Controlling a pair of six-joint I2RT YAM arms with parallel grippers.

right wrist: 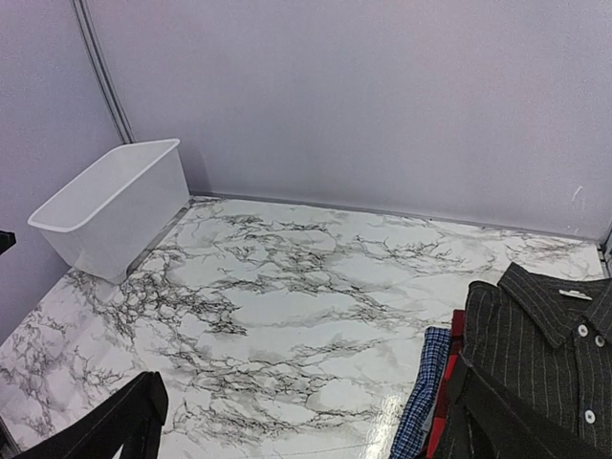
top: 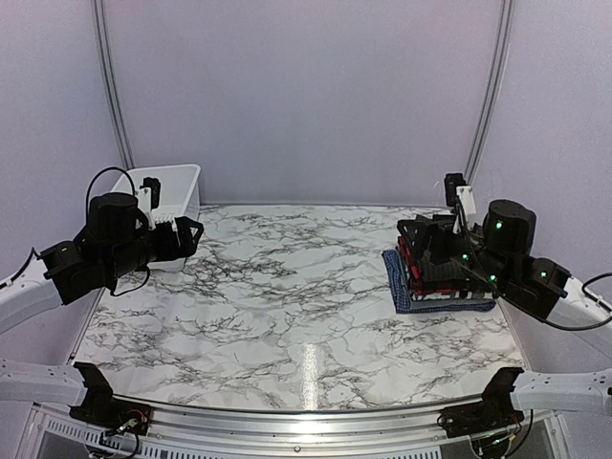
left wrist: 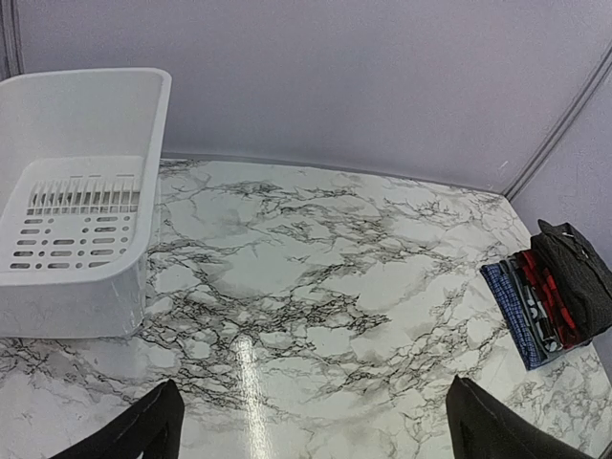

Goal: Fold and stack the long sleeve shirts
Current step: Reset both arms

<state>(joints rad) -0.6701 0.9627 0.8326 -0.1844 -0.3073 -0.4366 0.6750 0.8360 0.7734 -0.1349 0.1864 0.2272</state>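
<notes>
My right gripper (top: 421, 239), spread and empty, hangs right over the stack of shirts (top: 437, 284) mid-right in the top view; my left gripper (top: 189, 234), also spread and empty, sits well apart at mid-left.

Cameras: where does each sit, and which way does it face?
Top external: above, behind the bases, looking down on the table; left gripper and right gripper show.
Left wrist: faces the back wall, shirt stack at the right edge; own fingers below.
Right wrist: at the stack, facing the back wall, white bin at the far left; own fingers below.
Shared: all show bin, stack.
</notes>
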